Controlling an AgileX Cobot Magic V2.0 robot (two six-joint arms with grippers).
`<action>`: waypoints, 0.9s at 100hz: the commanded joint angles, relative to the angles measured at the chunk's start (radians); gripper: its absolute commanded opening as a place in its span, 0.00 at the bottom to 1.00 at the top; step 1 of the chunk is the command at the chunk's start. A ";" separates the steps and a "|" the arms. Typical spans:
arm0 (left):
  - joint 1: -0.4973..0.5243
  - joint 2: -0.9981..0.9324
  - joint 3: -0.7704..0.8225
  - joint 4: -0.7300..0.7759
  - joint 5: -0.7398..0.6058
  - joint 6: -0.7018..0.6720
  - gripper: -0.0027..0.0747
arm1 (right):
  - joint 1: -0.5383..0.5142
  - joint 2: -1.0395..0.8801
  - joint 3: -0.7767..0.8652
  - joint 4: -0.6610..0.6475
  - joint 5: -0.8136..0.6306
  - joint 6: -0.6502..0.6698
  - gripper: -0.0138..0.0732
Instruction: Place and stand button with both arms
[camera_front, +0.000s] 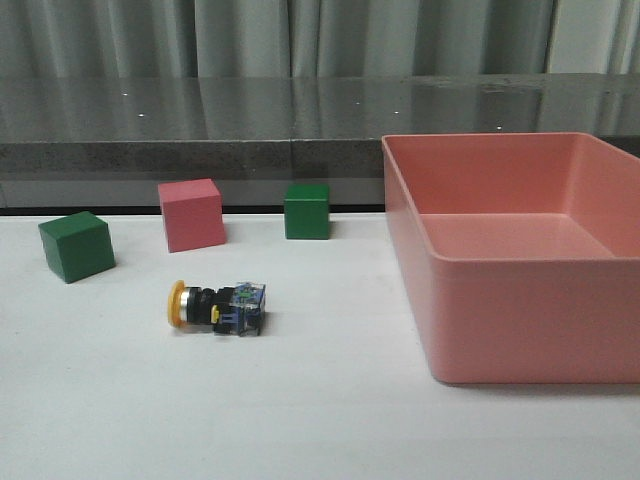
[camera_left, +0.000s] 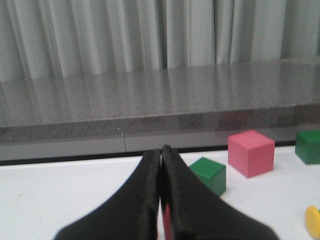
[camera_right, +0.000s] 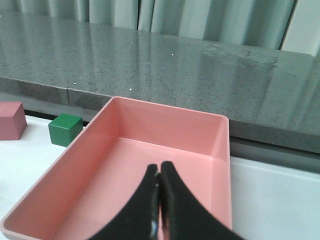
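The button lies on its side on the white table, yellow cap to the left, clear-blue base to the right. Its yellow cap shows at the edge of the left wrist view. My left gripper is shut and empty, well above the table, with a green cube just beyond it. My right gripper is shut and empty, above the near part of the pink bin. Neither arm shows in the front view.
A green cube, a pink cube and a second green cube stand behind the button. The large pink bin fills the right side. A dark stone ledge runs along the back.
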 joint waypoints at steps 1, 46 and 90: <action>0.002 -0.031 0.021 -0.068 -0.140 -0.007 0.01 | -0.006 -0.003 -0.027 0.007 -0.062 0.000 0.09; 0.002 0.285 -0.400 -0.275 0.268 -0.007 0.01 | -0.006 -0.003 -0.027 0.007 -0.062 0.000 0.09; 0.002 0.864 -0.838 -0.327 0.553 0.313 0.01 | -0.006 -0.003 -0.027 0.007 -0.062 0.000 0.09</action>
